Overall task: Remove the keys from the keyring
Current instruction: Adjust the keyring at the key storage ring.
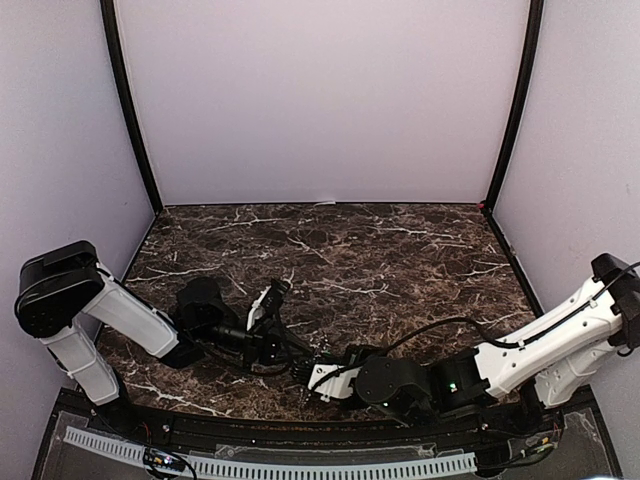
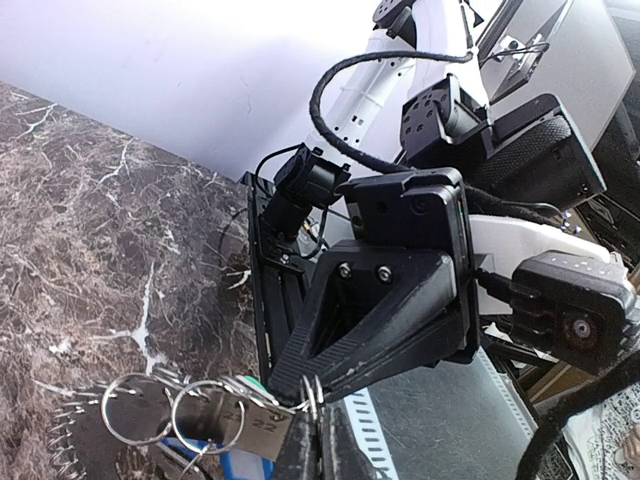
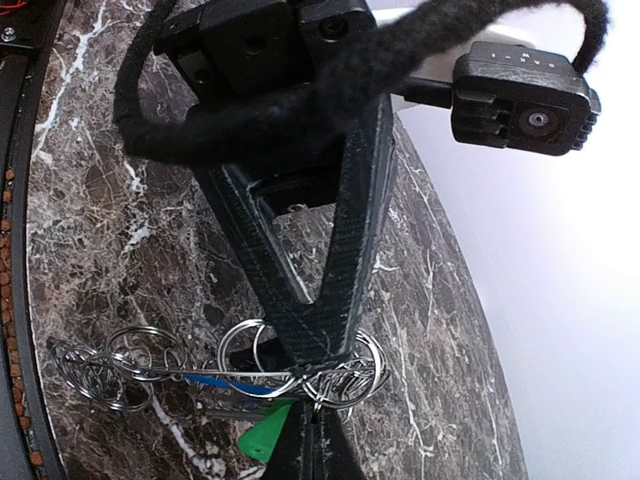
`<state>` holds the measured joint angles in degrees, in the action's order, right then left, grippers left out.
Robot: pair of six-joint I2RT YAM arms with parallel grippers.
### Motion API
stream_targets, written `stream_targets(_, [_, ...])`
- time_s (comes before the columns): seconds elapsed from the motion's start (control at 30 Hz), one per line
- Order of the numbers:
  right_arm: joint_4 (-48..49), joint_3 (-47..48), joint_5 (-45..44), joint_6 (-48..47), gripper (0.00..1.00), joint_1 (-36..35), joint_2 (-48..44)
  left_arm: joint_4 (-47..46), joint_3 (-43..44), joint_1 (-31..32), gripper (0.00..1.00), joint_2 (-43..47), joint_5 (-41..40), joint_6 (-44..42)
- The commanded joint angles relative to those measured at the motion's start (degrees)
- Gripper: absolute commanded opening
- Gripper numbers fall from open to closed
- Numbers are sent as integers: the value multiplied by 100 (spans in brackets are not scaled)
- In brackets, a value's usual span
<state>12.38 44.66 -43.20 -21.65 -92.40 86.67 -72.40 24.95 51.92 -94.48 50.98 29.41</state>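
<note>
Keyring (image 2: pixel 72 447): a flat dark-grey ring with a toothed rim, at 6 o'clock on the marbled table (image 1: pixel 400 250), between the two arms. A chain of wire rings (image 2: pixel 135 408) runs from it toward 3 o'clock in the left wrist view, carrying a numbered tag (image 2: pixel 262 425), a green key (image 3: pixel 265 437) and a blue key (image 3: pixel 215 381). Left gripper (image 3: pixel 322 352) and right gripper (image 2: pixel 305 385) meet tip to tip, each pinched tight on the wire rings at the chain's far end.

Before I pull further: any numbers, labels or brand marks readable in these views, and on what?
"22": stamped on the flat silver blade on the split rings, left wrist view.
Marks on the ring cluster in the right wrist view: too blurred to read.
Nothing else legible.
</note>
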Motion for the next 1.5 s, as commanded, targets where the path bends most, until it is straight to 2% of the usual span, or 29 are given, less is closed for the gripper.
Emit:
stream_targets(0.0, [1485, -123, -37, -682, 0, -152, -195, 82, 223, 11, 0, 214, -191, 19])
stream_targets(0.23, [1948, -157, -297, -1215, 0, -149, -192, 762, 362, 11, 0, 393, -229, -72])
stream_targets(0.53, [2066, -161, -242, -1734, 0, -127, -332, 1934, 697, 14, 0, 555, -318, -156])
stream_targets(0.6, [1703, -50, 41, -1280, 0, -3, -520, 1995, 660, 13, 0, 620, -321, -196])
stream_targets(0.8, [688, 202, 1667, 583, 0, 779, -1159, 1488, 383, 13, 0, 682, -40, -211])
stream_targets(1.03, [184, 390, 2143, 816, 0, 907, -1172, 1498, 379, 11, 0, 777, 0, -196])
stream_targets(1.13, [66, 309, 2192, 1008, 0, 934, -1234, 1295, 278, 14, 0, 865, -31, -219])
stream_targets(1.23, [0, 140, 2683, 1428, 0, 1130, -1465, 895, 172, 11, 0, 877, 183, -99])
stream_targets(1.27, [57, 22, 2916, 1579, 2, 1219, -1599, 769, 149, 11, 0, 890, 285, -40])
stream_targets(1.37, [398, -472, 3696, 2108, 27, 1521, -2045, 393, 64, -2, 0, 1002, 527, 188])
stream_targets(1.47, [938, -1012, 4029, 2829, 44, 1732, -2402, 276, -6, -15, 0, 1195, 555, 308])
